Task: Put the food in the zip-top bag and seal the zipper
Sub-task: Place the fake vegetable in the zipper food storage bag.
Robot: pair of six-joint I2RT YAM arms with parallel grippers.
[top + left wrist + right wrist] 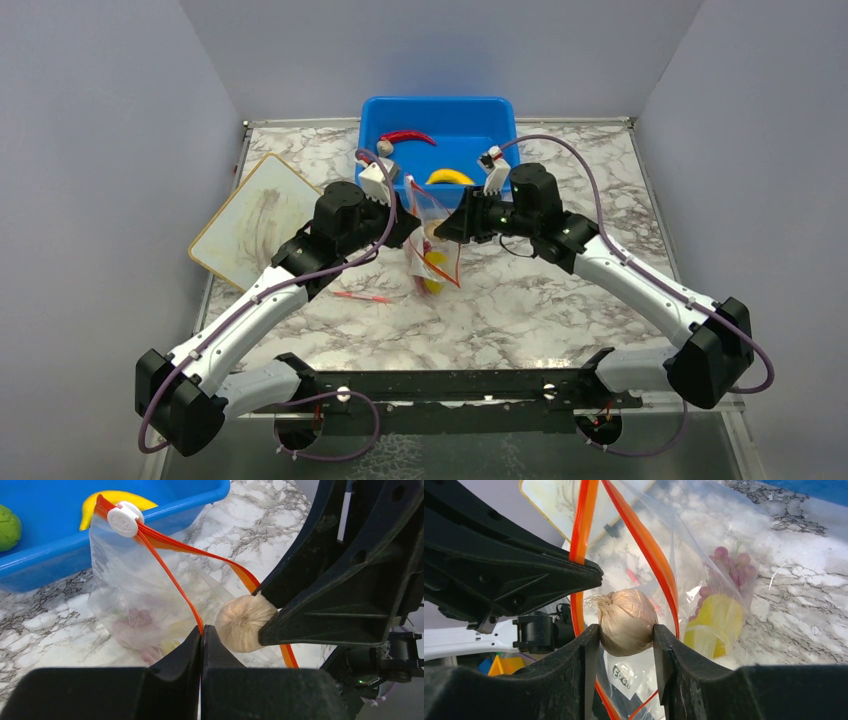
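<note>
At mouth of clear plastic bag (125, 590): left gripper (201, 630) clamped on orange-red zipper strip (170, 575); right gripper (626, 635) releasing beige garlic bulb (624, 612).

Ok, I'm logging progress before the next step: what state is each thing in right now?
zip-top bag, held up, mouth open, grapes and yellow fruit inside.
zipper, unsealed, slider at one end.
garlic bulb, being released at the bag's mouth.
left gripper, shut on zipper.
right gripper, opening around garlic bulb.
blue tub, holding banana and chili.
</note>
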